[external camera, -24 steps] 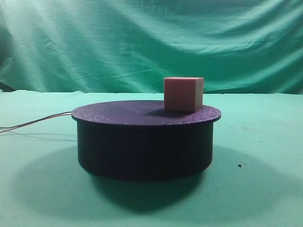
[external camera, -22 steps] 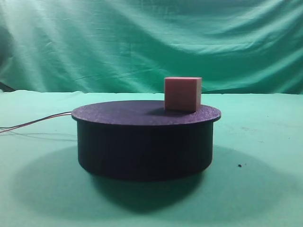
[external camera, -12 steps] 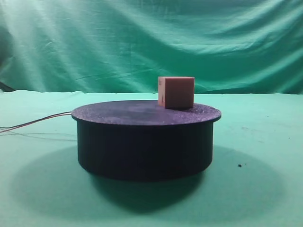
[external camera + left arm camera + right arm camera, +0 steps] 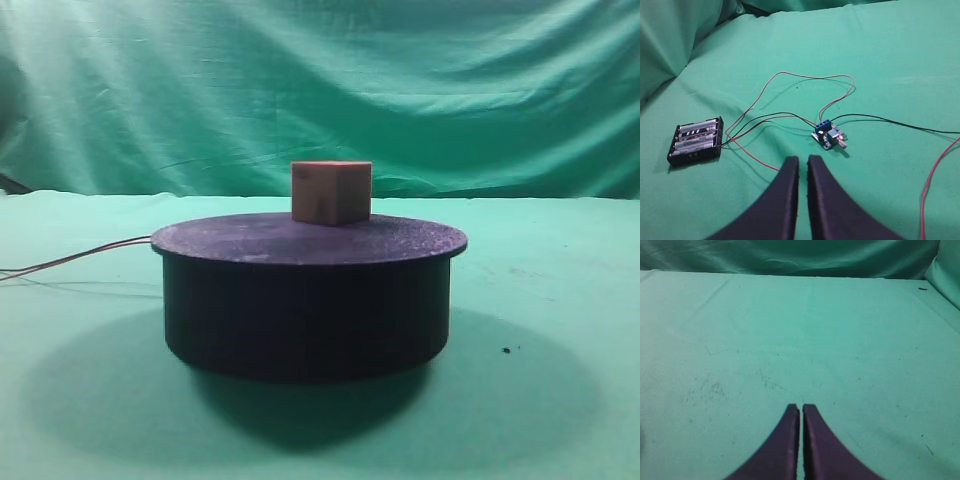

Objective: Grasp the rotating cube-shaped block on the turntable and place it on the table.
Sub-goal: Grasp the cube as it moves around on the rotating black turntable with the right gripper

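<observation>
cube-shaped block (image 4: 331,192) near turntable (image 4: 305,300) far edge, mid-width

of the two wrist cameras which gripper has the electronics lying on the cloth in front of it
The left gripper. Beyond its shut black fingers lie a black battery holder and a small blue circuit board joined by thin wires. The right gripper, also shut, faces only bare green cloth.

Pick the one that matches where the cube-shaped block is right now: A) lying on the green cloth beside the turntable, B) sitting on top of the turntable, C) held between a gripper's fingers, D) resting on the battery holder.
B: the cube-shaped block sits on the flat purple top of the turntable, with no gripper near it.
</observation>
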Motion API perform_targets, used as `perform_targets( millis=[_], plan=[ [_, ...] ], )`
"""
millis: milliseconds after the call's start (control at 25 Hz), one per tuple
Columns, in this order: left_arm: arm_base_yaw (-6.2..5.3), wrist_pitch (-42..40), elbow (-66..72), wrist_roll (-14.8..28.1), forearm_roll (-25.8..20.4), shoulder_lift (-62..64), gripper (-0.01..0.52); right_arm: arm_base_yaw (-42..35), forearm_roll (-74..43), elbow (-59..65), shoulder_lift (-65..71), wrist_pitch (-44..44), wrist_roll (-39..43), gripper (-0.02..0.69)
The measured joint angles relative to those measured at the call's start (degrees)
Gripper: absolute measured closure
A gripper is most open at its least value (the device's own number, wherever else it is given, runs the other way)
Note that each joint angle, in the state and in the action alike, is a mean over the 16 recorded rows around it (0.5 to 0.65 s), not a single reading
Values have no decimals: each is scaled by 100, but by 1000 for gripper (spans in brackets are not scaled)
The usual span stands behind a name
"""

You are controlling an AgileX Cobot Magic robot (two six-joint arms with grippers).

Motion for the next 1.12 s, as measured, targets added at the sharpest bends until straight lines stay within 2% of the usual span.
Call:
perform_targets(
  millis=[280, 440, 640, 840, 1120],
  plan=[
    [0, 0, 0, 0, 0, 0, 514, 0, 354, -490, 268, -148, 120, 665],
    [0, 0, 0, 0, 0, 0, 514, 0, 546, -1043, 803, 277, 153, 665],
    [0, 0, 0, 0, 0, 0, 514, 0, 777, -1762, 1763, 1235, 14, 665],
    [0, 0, 0, 0, 0, 0, 514, 12, 1354, -2343, 3112, 2015, -628, 665],
    [0, 0, 0, 0, 0, 0, 514, 568, 2229, -2920, 5003, 2253, -1721, 665]
  ],
)
